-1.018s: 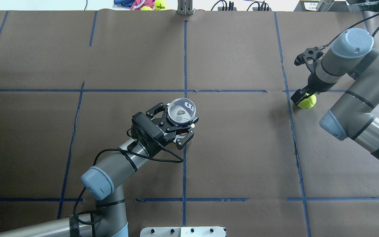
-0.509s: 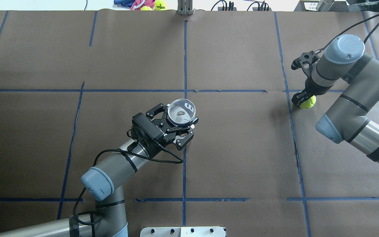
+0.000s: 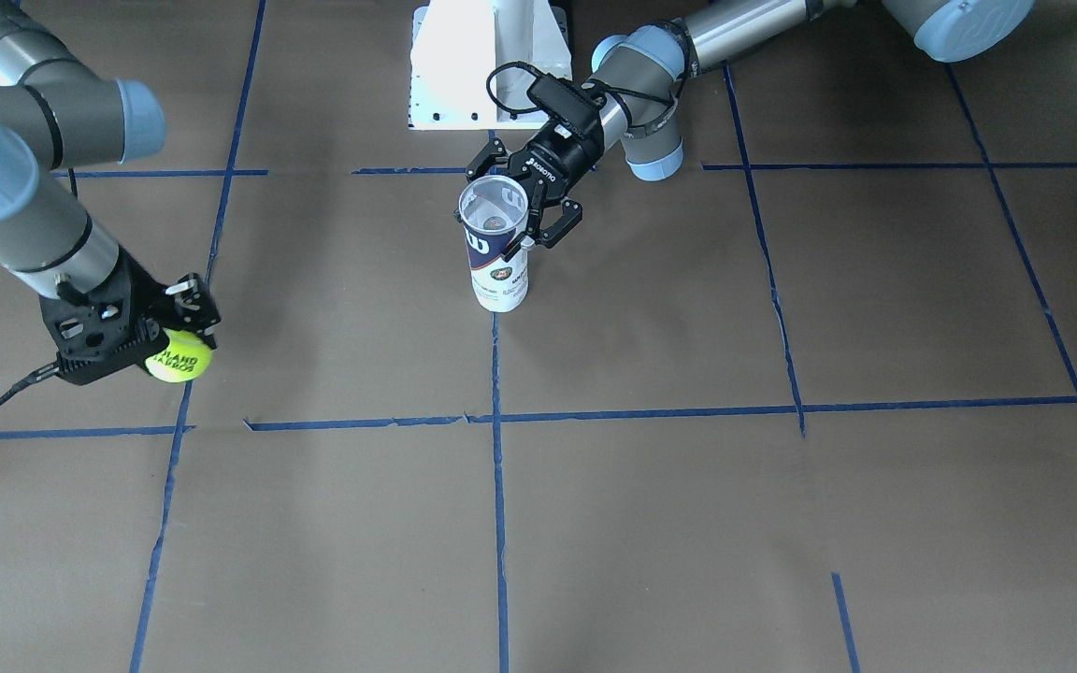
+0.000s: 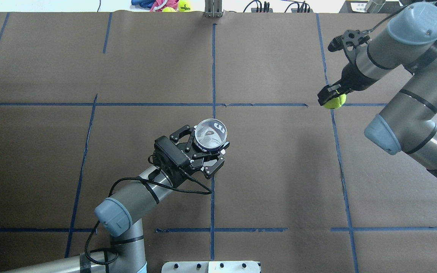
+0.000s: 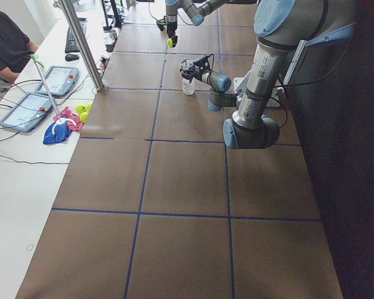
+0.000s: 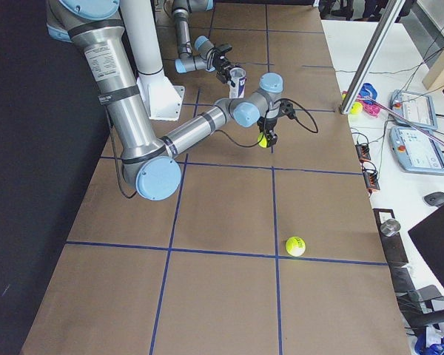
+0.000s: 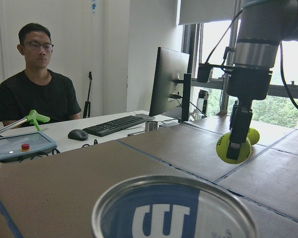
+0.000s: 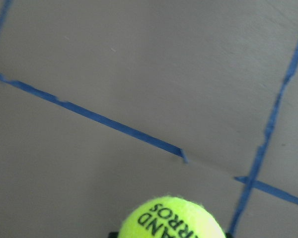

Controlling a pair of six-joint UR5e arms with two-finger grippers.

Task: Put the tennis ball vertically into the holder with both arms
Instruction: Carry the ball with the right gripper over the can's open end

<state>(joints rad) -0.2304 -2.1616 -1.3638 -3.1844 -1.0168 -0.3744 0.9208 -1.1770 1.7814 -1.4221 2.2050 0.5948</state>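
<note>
Near centre of the table, just ahead of my base: holder upright, standing between the fingers of my left gripper. Well off to its right and farther out: tennis ball, under my right gripper, between its fingers. Second ball on the table toward my right end.

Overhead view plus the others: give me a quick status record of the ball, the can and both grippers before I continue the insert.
ball: fuzzy neon yellow-green tennis ball, clamped in the right gripper, looks lifted off the brown-paper table
holder: clear plastic tennis-ball can with navy and white label, upright, mouth open upward, no ball inside
left gripper: shut on the can near its rim
ball to can: well apart, ball out on the robot's right side
spare: second yellow-green ball loose on the table
</note>
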